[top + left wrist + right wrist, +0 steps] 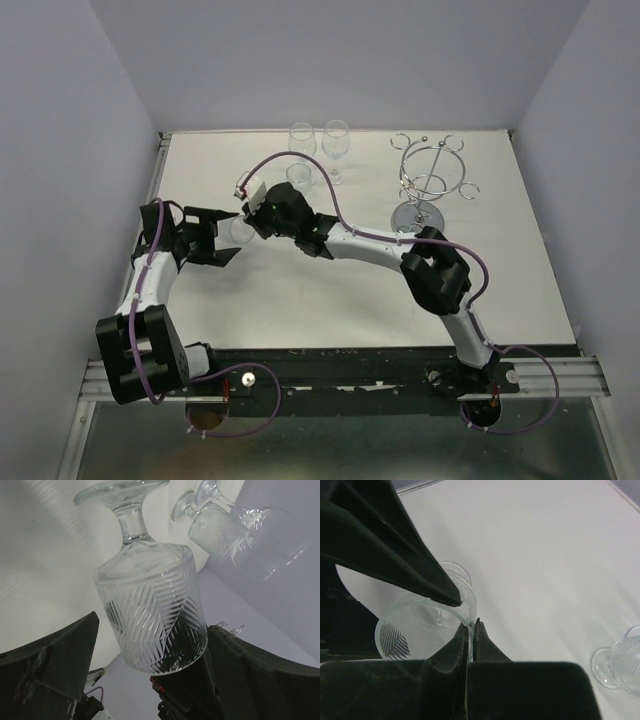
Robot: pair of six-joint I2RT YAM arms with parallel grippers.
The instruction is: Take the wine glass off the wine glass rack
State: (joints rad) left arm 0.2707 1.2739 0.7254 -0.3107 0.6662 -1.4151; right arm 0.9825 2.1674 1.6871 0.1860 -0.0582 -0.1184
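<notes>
Your right gripper (471, 626) is pinched tight on the rim of the wine glass (415, 630). The glass is off the rack (430, 180), well to its left over the table (300, 310). Your left gripper (152, 625) is spread wide either side of the bowl, gripping nothing.

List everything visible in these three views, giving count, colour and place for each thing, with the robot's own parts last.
wine glass rack: one, chrome, far right of table, no glass seen on it
other wine glasses: three, clear, far centre
gripped wine glass: one, clear with cut pattern, left of centre
table: one, white, under everything
left gripper: one, black, open around the glass bowl
right gripper: one, black, shut on the glass rim
</notes>
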